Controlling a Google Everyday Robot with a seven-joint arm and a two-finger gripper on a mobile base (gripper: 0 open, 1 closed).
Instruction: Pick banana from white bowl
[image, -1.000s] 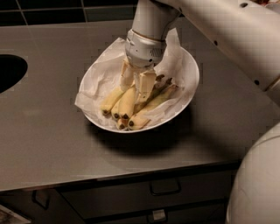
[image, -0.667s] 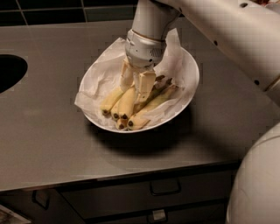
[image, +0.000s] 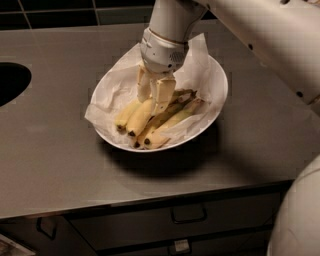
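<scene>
The white bowl (image: 218, 102) sits in the middle of the grey counter and is lined with crumpled white paper (image: 112, 92). Several bananas lie side by side in it, dark ends toward the front. The plumpest yellow banana (image: 138, 119) is second from the left. Slimmer ones (image: 172, 122) lie to its right and a short one (image: 123, 116) to its left. My gripper (image: 153, 102) reaches straight down into the bowl. Its tips are around the middle of the plump banana.
A dark round sink opening (image: 10, 82) is cut into the counter (image: 55, 150) at the far left. Dark tiles run along the back. Drawers with handles (image: 189, 215) are below the front edge. My white arm (image: 260, 35) crosses the upper right and my body (image: 300, 215) fills the lower right.
</scene>
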